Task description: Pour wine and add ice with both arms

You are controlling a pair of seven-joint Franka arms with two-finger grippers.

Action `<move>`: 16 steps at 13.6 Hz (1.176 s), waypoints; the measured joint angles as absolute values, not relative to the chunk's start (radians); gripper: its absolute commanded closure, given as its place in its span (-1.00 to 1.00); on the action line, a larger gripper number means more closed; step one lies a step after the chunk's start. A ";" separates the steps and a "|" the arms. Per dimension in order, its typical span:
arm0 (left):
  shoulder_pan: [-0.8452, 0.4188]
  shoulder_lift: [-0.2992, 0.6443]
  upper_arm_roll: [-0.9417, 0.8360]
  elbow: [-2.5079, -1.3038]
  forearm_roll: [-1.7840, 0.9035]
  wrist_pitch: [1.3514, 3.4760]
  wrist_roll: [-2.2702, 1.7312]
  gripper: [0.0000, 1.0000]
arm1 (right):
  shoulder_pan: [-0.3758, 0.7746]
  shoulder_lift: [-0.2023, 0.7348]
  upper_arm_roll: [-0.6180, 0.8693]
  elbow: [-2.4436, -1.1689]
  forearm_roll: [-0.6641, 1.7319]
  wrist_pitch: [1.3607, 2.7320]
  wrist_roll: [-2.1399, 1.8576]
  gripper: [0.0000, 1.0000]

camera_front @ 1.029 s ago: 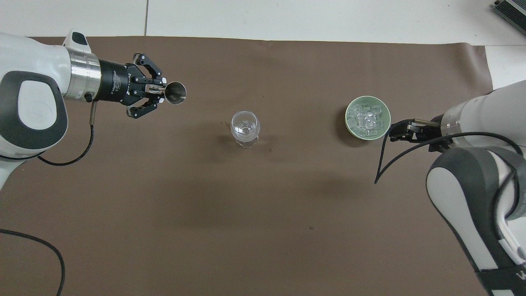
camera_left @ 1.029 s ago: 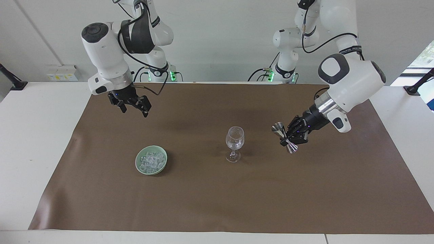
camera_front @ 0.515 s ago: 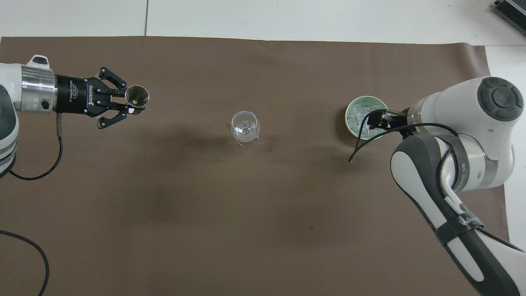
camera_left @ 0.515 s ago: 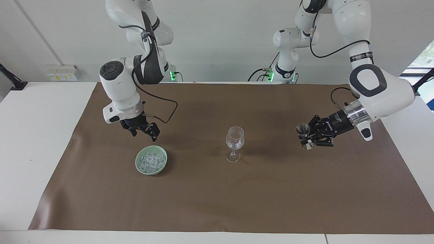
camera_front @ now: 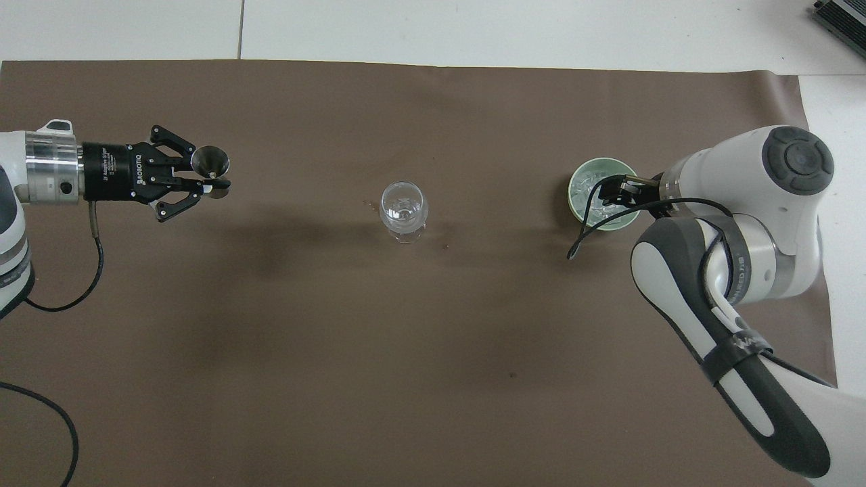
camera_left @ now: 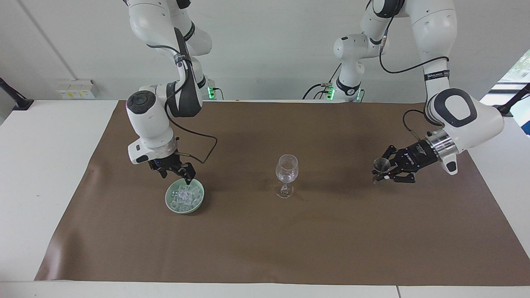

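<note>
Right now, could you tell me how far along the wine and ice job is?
The left gripper, off to the side of the glass, is shut on the metal measuring cup. The open right gripper is over the ice in its green dish. No cube is visibly picked up yet.

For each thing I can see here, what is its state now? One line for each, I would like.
Clear stemmed wine glass: upright on the brown mat, a little clear liquid inside.
Pale green shallow round dish: on the mat, holds ice.
Clear ice cubes: heaped in the dish.
Small steel double-cone jigger: held, raised over the mat.
Left claw: shut on the jigger.
Right claw: open, just over the ice.
</note>
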State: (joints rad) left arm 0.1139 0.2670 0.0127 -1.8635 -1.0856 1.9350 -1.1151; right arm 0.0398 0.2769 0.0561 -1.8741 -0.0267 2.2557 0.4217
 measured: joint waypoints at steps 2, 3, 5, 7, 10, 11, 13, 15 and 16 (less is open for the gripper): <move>0.121 0.267 0.040 -1.885 -1.107 1.947 -1.115 1.00 | 0.052 0.312 0.056 -1.856 -0.028 2.280 0.450 -0.76; 0.128 0.268 0.045 -1.896 -1.130 1.954 -1.115 1.00 | 0.058 0.325 0.056 -1.849 -0.028 2.284 0.460 -0.66; 0.144 0.277 0.051 -1.916 -1.179 1.969 -1.114 1.00 | 0.063 0.339 0.056 -1.836 -0.029 2.284 0.475 -0.51; 0.156 0.296 0.062 -1.923 -1.233 1.970 -1.106 1.00 | 0.064 0.346 0.056 -1.830 -0.030 2.285 0.478 -0.46; 0.168 0.336 0.083 -1.940 -1.329 1.971 -1.035 1.00 | 0.064 0.355 0.056 -1.829 -0.041 2.295 0.478 -0.39; 0.172 0.347 0.085 -1.947 -1.344 1.971 -1.017 1.00 | 0.064 0.360 0.056 -1.829 -0.045 2.301 0.478 -0.33; 0.175 0.358 0.085 -1.970 -1.387 1.971 -0.983 1.00 | 0.063 0.371 0.055 -1.829 -0.049 2.314 0.479 -0.21; 0.175 0.360 0.085 -2.008 -1.431 1.971 -0.943 1.00 | 0.062 0.381 0.053 -1.828 -0.052 2.324 0.479 -0.03; 0.175 0.360 0.085 -2.026 -1.447 1.971 -0.924 1.00 | 0.062 0.382 0.053 -1.827 -0.054 2.324 0.479 0.03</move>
State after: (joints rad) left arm 0.1754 0.3600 0.0845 -2.0260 -1.4475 1.9714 -0.9236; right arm 0.0616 0.3819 0.0527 -1.8274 -0.0537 2.3238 0.4788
